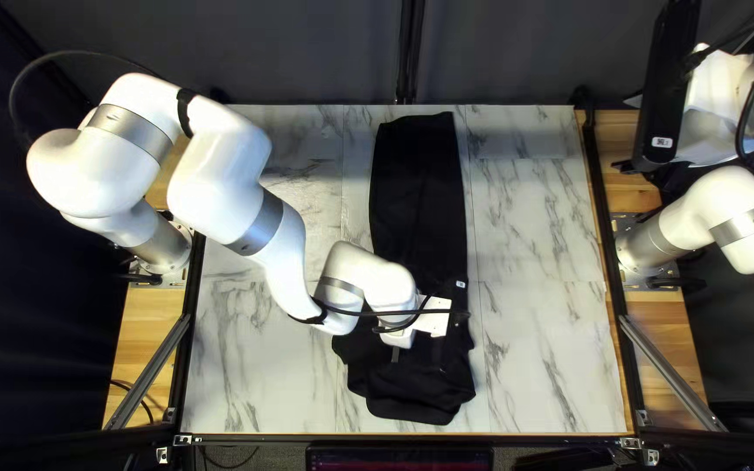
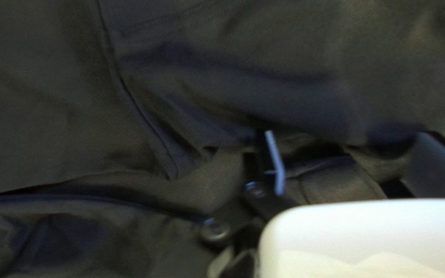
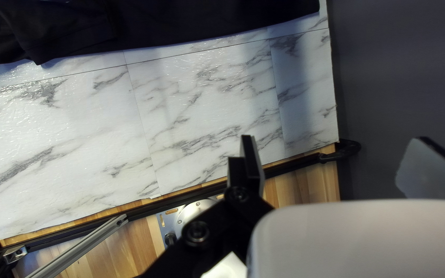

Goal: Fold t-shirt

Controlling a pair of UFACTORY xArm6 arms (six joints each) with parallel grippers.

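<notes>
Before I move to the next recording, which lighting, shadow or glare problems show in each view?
Top left view: shirt nearly featureless black, highlights on the left arm. Left wrist view: dim, folds in shadow. Right wrist view: glints and soft shadow bands on the tabletop.

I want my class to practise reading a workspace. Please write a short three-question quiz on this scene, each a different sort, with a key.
1. True or false: the black T-shirt lies on a marble-patterned tabletop.
2. Which is down at the black T-shirt? (a) right gripper (b) left gripper (c) both
3. Fill in: the fingers of the right gripper stand ____ (apart/together).

Key: 1 true; 2 b; 3 apart.
</notes>
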